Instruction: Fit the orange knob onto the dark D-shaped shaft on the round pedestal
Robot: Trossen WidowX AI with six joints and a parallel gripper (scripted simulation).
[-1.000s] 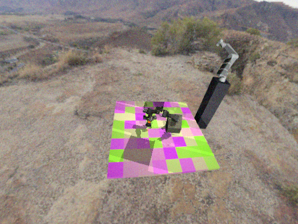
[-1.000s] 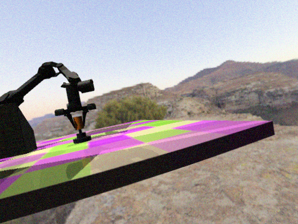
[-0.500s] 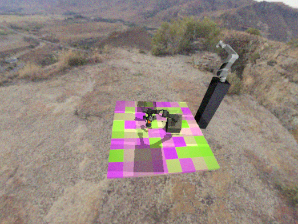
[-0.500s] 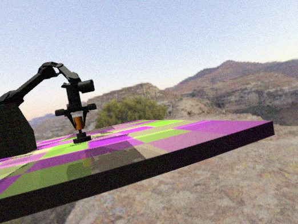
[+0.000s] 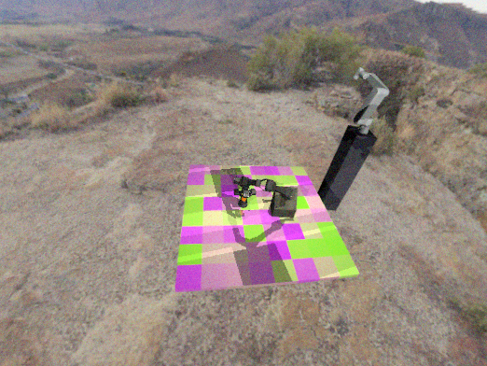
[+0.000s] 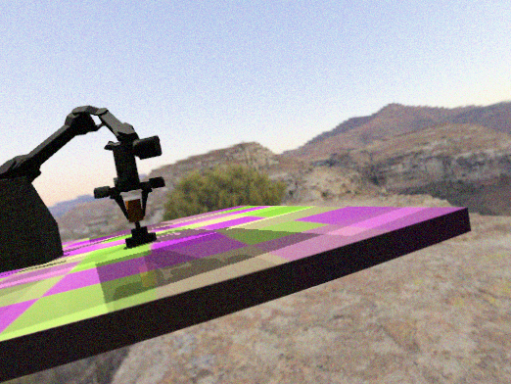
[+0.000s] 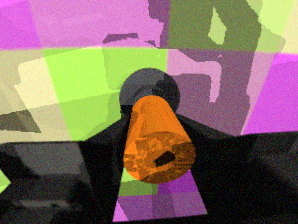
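The orange knob [image 5: 243, 199] [image 6: 134, 210] [image 7: 159, 131] is upright between the fingers of my gripper [image 6: 135, 218], which is shut on it. In the wrist view its near end shows a dark, angular opening. The round pedestal [image 5: 242, 204] [image 6: 141, 239] [image 7: 133, 85] stands dark on the table beneath the knob. The shaft [image 6: 138, 226] shows as a short dark post between pedestal and knob in the exterior view. The knob is not down on the pedestal. Its lower end is at about the shaft's top; I cannot tell whether they touch. The shaft's flat side is hidden.
The patchwork table [image 5: 215, 277] [image 6: 372, 217] carries my arm's dark base block [image 5: 283, 205] [image 6: 26, 220], beside the pedestal. Shadows cross the tabletop. A grey arm [image 5: 377, 95] on a tall black stand [image 5: 347, 163] is at the table's right in the top view.
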